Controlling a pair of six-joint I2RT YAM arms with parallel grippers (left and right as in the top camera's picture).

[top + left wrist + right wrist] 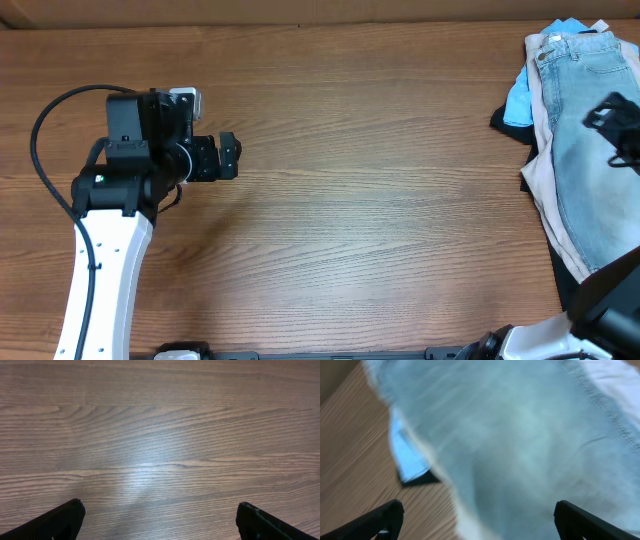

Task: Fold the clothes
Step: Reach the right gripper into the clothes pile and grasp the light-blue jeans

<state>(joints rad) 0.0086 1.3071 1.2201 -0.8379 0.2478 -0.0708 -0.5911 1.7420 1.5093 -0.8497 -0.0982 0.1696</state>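
At the right edge of the tabletop, light-blue denim shorts, waistband toward the far side, legs toward the near one, spread over a beige garment. Just left of them, a bright blue garment and a black garment. Directly over the shorts, the right pincer, released and grasping nothing; in its blurred wrist view, denim beneath and between the wide-spread fingers, contact impossible to tell. Well apart, over bare wood at the left, the left pincer, likewise released and empty.
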